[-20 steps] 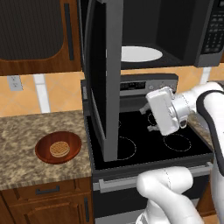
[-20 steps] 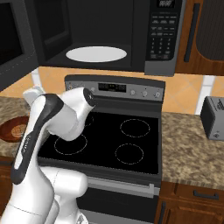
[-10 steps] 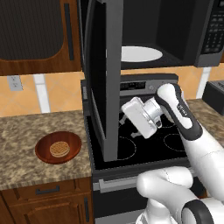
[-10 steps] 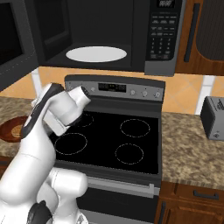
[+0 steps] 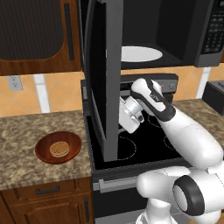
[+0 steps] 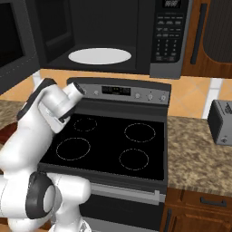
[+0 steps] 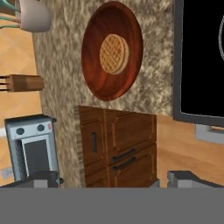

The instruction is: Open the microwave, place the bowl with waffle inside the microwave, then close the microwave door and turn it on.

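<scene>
The bowl (image 5: 58, 148) is sitting on the granite table (image 5: 26, 131) left of the stove (image 5: 140, 144), the waffle (image 5: 59, 148) lying flat at its centre. In the hand view the bowl (image 7: 112, 50) is showing ahead of the gripper (image 7: 113, 179), whose jaws are standing wide apart and empty, well short of it. The gripper is hanging over the stove's left side beside the microwave door (image 5: 103, 78), which is swung open, baring the turntable (image 6: 99, 56) inside the microwave (image 6: 136, 36). Reaching the bowl likely means travelling left past that door and downward.
</scene>
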Robot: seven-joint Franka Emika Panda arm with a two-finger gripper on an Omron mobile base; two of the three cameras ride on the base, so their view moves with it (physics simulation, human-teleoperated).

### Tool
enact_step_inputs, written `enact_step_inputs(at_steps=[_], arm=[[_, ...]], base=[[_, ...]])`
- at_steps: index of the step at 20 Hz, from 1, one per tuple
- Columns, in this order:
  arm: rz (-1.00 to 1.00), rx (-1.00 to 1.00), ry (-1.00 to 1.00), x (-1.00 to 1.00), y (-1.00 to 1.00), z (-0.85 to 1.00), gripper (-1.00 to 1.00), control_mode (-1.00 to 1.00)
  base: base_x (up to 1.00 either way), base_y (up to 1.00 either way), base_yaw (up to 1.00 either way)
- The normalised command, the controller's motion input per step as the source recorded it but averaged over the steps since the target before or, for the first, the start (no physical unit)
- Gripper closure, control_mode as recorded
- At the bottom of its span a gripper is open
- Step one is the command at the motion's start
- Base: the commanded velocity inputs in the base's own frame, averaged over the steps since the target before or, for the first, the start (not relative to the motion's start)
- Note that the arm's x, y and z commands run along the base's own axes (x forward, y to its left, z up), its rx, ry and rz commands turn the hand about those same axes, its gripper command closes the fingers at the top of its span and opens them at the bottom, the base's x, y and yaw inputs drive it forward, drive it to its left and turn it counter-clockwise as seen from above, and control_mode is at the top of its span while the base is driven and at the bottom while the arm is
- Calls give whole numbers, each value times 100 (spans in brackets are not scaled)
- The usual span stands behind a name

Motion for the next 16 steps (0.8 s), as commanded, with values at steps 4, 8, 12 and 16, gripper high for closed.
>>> enact_step_inputs(at_steps=[4,8,12,16], arm=[[6,-4,0,60,24,-36,-100,-100],[5,-12,-5,41,31,-74,-100,-100],[4,-7,-6,39,36,-66,-100,-100],[3,-2,0,57,33,-40,-100,-100]], base=[[0,0,0],[0,0,0],[0,0,0],[0,0,0]])
